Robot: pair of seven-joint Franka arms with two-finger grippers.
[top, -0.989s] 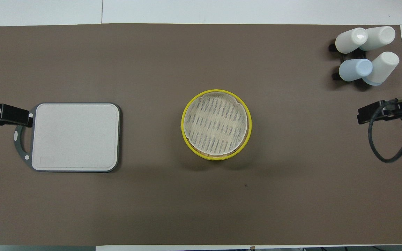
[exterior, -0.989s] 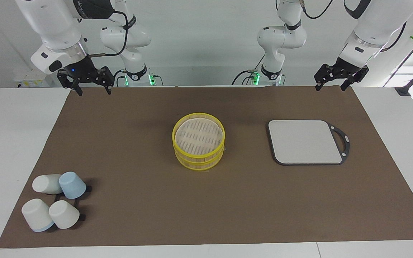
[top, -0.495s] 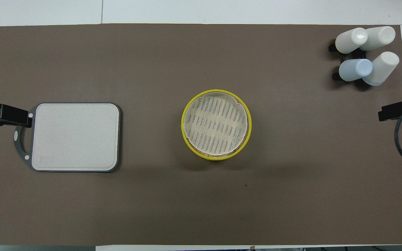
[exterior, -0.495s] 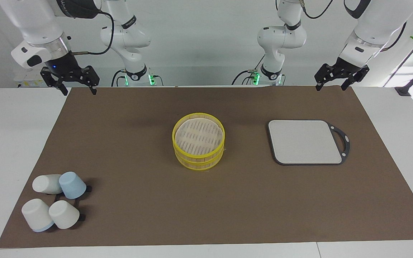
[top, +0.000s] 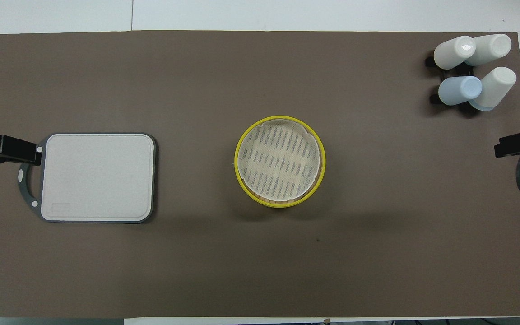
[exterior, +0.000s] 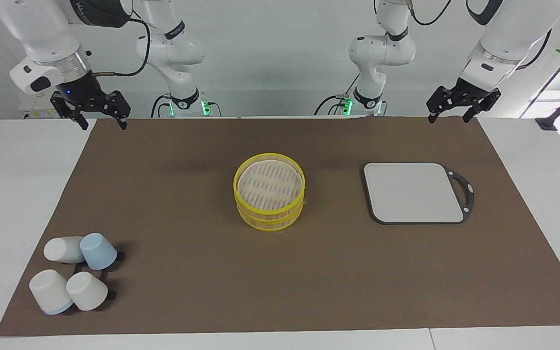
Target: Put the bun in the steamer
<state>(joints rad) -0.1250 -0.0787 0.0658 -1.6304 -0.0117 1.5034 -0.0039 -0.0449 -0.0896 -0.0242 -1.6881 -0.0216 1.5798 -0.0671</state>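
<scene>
**A:** So what's nearest the robots? Both black two-finger grippers. The left gripper (exterior: 447, 118) hangs over the mat's edge at its own end of the table, fingers spread apart with nothing between them. The right gripper (exterior: 99, 121) is over the middle of the mat's edge at its end, fingers also wide apart. From overhead only a dark sliver of each pokes in, the rest is cut off.

**B:** And mid-table?

**A:** The round yellow-rimmed bamboo steamer (exterior: 269, 198) sits in the middle of the brown mat (exterior: 309, 272), lid on, so whatever's inside is hidden. Beside it, toward the left arm's end, lies the grey rectangular board with a dark handle loop (exterior: 413, 192).

**B:** The bun?

**A:** Can't spot it anywhere.

**B:** Farthest out?

**A:** A cluster of white and pale blue cups (exterior: 75, 272), toward the right arm's end, on a dark rack that's mostly covered.
</scene>
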